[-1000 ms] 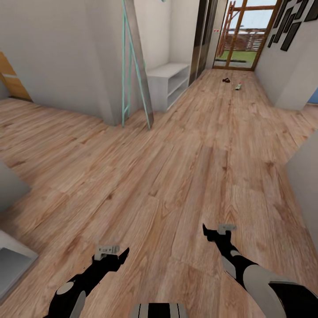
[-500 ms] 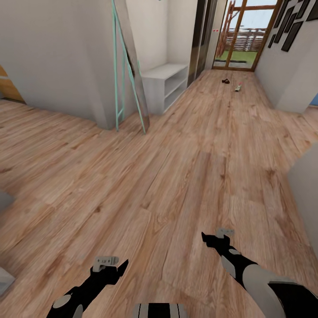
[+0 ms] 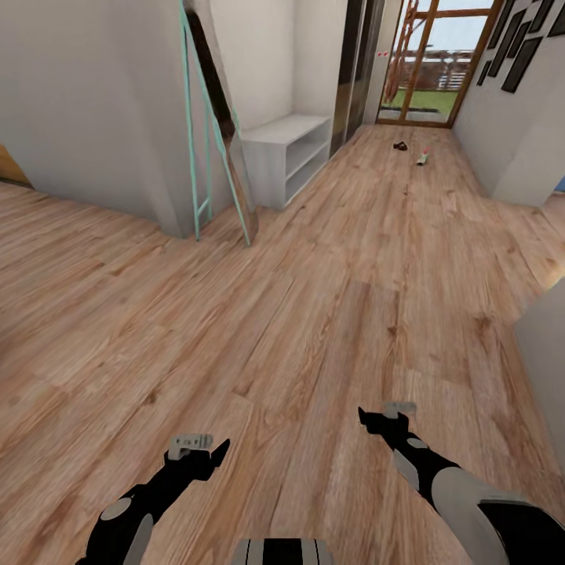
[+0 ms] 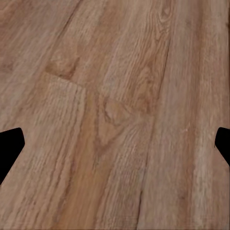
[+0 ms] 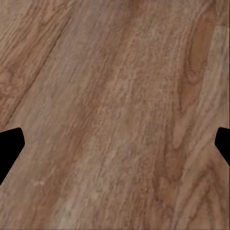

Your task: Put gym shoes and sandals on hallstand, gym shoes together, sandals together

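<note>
Ahead, light brown wood-grain plank flooring [image 3: 329, 259] runs past the light grey low shelf unit [image 3: 284, 149] on our left. Far beyond our empty, spread left gripper [image 4: 115, 143] and right gripper [image 5: 115, 143] lie a dark brown sandal [image 3: 400, 145] and white sneaker [image 3: 423, 157], slightly nearer our right arm.

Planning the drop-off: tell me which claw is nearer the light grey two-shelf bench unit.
Left. The left claw sits below the bench unit, near its side; the right claw lies further across the floor.
</note>
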### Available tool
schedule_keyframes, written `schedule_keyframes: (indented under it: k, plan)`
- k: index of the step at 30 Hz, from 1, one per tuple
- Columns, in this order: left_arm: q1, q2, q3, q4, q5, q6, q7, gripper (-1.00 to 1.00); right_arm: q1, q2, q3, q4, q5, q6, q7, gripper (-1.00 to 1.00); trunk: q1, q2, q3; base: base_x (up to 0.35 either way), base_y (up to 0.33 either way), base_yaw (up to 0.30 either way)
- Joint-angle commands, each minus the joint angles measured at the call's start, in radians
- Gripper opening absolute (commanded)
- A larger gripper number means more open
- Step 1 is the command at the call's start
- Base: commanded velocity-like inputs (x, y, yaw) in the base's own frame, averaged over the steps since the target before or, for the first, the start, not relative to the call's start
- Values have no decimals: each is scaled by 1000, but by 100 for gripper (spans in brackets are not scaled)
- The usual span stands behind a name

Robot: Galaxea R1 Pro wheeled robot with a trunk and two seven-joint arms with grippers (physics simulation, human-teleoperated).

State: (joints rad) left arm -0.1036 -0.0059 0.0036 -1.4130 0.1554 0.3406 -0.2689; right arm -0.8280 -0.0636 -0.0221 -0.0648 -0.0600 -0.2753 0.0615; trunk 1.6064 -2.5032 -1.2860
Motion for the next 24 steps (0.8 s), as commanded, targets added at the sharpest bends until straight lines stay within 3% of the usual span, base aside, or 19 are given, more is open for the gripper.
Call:
schedule_keyframes:
  k: [1, 4, 6, 9, 10, 12, 14, 16, 24]
  plan:
    - [-9, 0, 1, -1, 10, 9, -1, 100, 0, -1, -3, -14, -7, -1, 7, 100, 0, 0, -1, 305, -160, 0]
    - [-31, -1, 1, -1, 10, 9, -1, 100, 0, -3, -5, -142, -13, 26, 7, 100, 0, 0, -1, 305, -160, 0]
    - [-39, -1, 1, -1, 11, 9, -2, 100, 0, -6, -6, -234, -17, 97, 7, 100, 0, 0, -1, 305, -160, 0]
    - [-42, -1, 0, -1, 11, 9, -2, 100, 0, -6, -4, -363, -19, 265, 7, 100, 0, 0, -1, 305, -160, 0]
    - [-43, -1, -1, -1, 11, 9, -2, 100, 0, -6, -3, -427, -17, 361, 6, 100, 0, 0, -1, 305, -160, 0]
    - [-43, -2, -1, -1, 11, 9, -2, 100, 0, -5, -2, -483, -14, 452, 5, 100, 0, 0, -1, 305, -160, 0]
    - [-40, -2, -1, -2, 12, 9, -3, 100, 0, -4, -1, -555, -11, 594, 3, 100, 0, 0, -1, 305, -160, 0]
    - [-39, -2, -3, -2, 12, 9, -3, 100, 0, -1, 1, -585, -9, 666, 1, 100, 0, 0, -1, 306, -160, 0]
    - [-36, -2, -5, -3, 11, 9, -3, 100, 0, 2, -3, -605, -17, 712, -2, 100, 0, 0, -1, 306, -160, 0]
